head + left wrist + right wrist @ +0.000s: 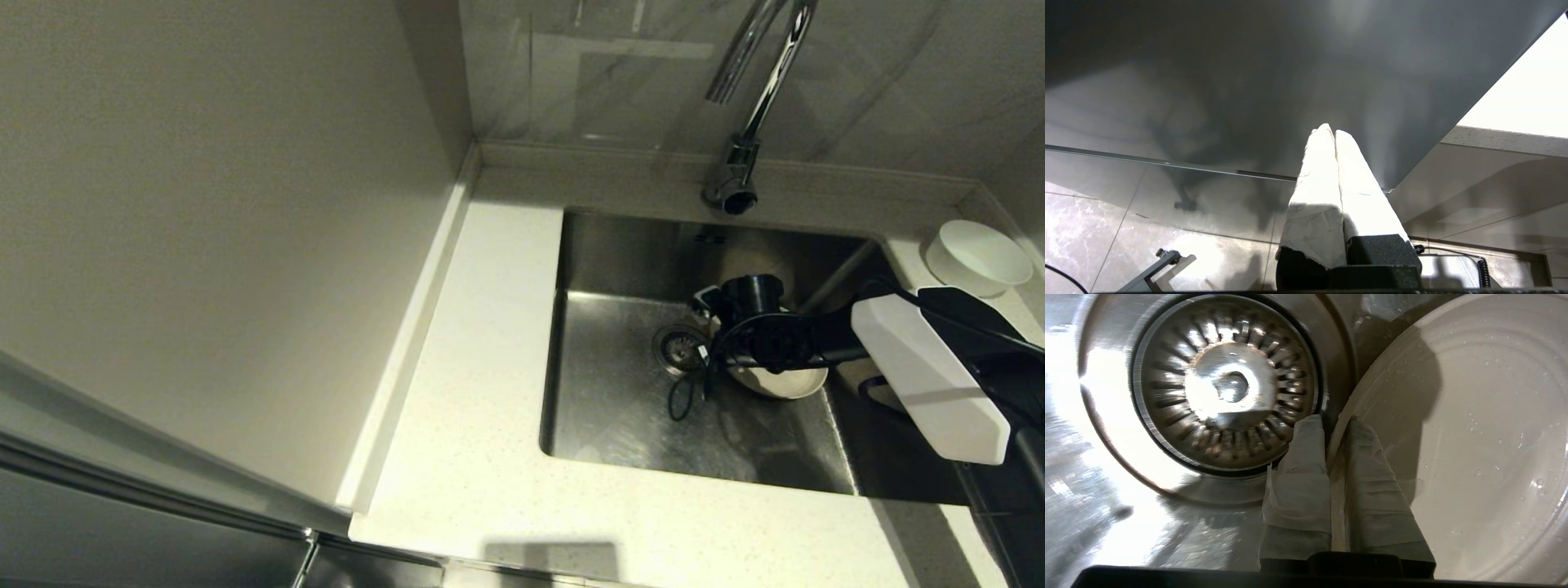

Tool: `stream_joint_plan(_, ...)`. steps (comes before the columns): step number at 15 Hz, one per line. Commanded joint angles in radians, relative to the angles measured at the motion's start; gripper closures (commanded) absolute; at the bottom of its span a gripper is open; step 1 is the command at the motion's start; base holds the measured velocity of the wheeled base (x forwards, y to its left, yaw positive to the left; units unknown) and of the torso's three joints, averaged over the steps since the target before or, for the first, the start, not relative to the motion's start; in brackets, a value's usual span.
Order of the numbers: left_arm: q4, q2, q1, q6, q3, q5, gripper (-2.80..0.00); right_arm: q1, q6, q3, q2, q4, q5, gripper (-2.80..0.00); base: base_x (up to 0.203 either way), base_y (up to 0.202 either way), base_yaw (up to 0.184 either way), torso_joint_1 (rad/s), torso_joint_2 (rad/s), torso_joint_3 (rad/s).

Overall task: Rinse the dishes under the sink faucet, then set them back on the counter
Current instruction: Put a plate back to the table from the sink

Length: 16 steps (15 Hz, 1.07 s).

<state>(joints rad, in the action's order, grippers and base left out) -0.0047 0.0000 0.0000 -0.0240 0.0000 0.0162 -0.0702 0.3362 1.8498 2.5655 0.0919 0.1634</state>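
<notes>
My right gripper (709, 343) reaches down into the steel sink (620, 408), just beside the round drain strainer (1229, 381). It is shut on the rim of the beige plate (1474, 437), one finger inside the plate and one outside. The plate (780, 382) is wet with droplets and lies low in the basin, mostly hidden under the wrist in the head view. A white bowl (976, 257) stands on the counter (473, 367) at the far right. The chrome faucet (755, 90) arches over the sink's back edge. My left gripper (1332, 131) is shut on nothing, parked below counter height.
A cable loop (682, 400) hangs from the right wrist over the sink floor. Tall wall panels (245, 245) border the counter on the left. Grey marbled tiles (612, 73) back the faucet. The left wrist view shows a cabinet front (1249, 81) and floor tiles (1106, 228).
</notes>
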Motion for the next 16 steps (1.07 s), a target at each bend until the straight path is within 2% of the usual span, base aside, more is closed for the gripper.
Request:
stream_joint_plan(1,0.000,-0.002,0.000,-0.001,0.000,0.001,0.00,-0.001,0.003,0.003,-0.009,0.002,0.008,0.00,0.000,0.000,0.000,0.000,0.00,0.000)
stream_joint_plan(6,0.000,-0.002,0.000,-0.001,0.000,0.001,0.00,-0.004,0.000,-0.033,-0.083,-0.002,-0.005,0.00,0.000,0.000,0.000,0.000,0.00,0.000)
stream_joint_plan(9,0.000,-0.002,0.000,-0.001,0.000,0.001,0.00,-0.018,0.000,-0.133,-0.176,-0.003,-0.032,0.00,0.000,0.000,0.000,0.000,0.00,0.000)
stream_joint_plan(16,0.000,-0.002,0.000,-0.001,0.000,0.001,0.00,-0.059,-0.006,-0.336,-0.397,-0.003,-0.041,0.00,0.000,0.000,0.000,0.000,0.00,0.000)
